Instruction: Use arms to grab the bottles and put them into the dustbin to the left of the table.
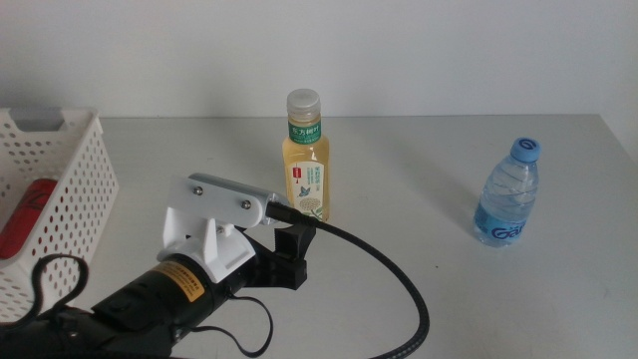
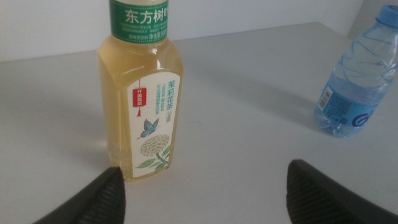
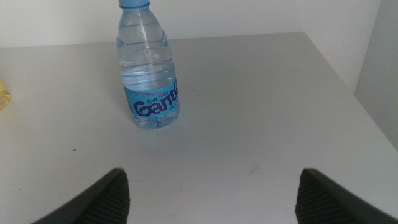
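Note:
A pale-yellow tea bottle [image 1: 304, 160] with a green label and grey cap stands upright mid-table. My left gripper [image 1: 296, 239] sits just in front of its base, jaws open. The left wrist view shows the tea bottle [image 2: 143, 106] close up, nearer one jaw, with the left gripper [image 2: 205, 193] spread wide and not touching it. A clear blue-capped water bottle [image 1: 508, 194] stands upright to the right. My right gripper [image 3: 214, 199] waits open, short of the water bottle [image 3: 146, 68]; the middle view does not show this arm. A red can [image 1: 25, 214] lies inside the white perforated dustbin [image 1: 85, 189] at the left.
A thick black cable [image 1: 399, 274] trails from the left arm across the grey-white table [image 1: 419, 150]. The table's right edge [image 3: 364, 93] runs just beyond the water bottle. A white wall stands behind the table.

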